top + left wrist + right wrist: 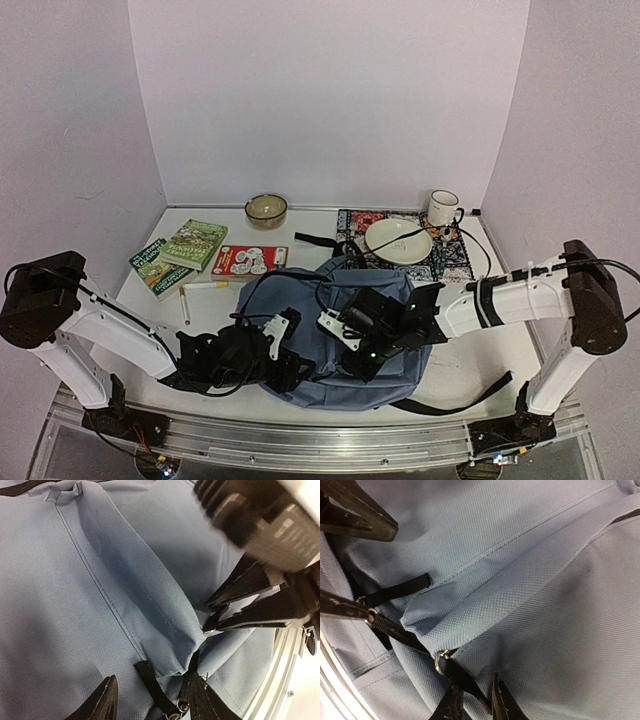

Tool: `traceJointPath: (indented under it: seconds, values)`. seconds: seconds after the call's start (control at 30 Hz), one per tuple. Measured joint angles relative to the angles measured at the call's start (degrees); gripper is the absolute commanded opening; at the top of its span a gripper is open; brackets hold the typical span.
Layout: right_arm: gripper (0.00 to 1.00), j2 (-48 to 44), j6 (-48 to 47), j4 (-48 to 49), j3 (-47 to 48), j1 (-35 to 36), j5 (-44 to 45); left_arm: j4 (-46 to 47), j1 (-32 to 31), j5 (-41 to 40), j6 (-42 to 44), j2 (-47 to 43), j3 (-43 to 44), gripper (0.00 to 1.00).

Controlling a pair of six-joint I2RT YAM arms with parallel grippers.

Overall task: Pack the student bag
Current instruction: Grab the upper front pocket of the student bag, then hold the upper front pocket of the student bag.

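bag lies flat on the desk, under both grippers. right gripper is nearly closed, pinching a black zipper pull at the pocket seam. left gripper, just opposite, stands half open astride a second pull, not clamped on it.

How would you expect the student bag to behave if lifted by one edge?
Probably floppy: the student bag lies flat with folded, creased fabric, so it would sag. It looks nearly empty, so likely light. Tugging the zipper pull in the right claw would probably bunch cloth first.
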Motion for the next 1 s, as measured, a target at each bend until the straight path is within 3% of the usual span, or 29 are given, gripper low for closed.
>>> traceJointPath:
  seconds: [0.2,1.0]
  values:
    - [0.02,1.20,-0.48,0.25,0.00,0.00,-0.33,0.68,0.00,0.33,-0.15,0.00,-0.30,0.50]
    - [0.00,-1.84,-0.79,-3.39,4.63,0.04,0.76,11.60,0.00,3.42,-0.17,3.82,-1.40,0.47]
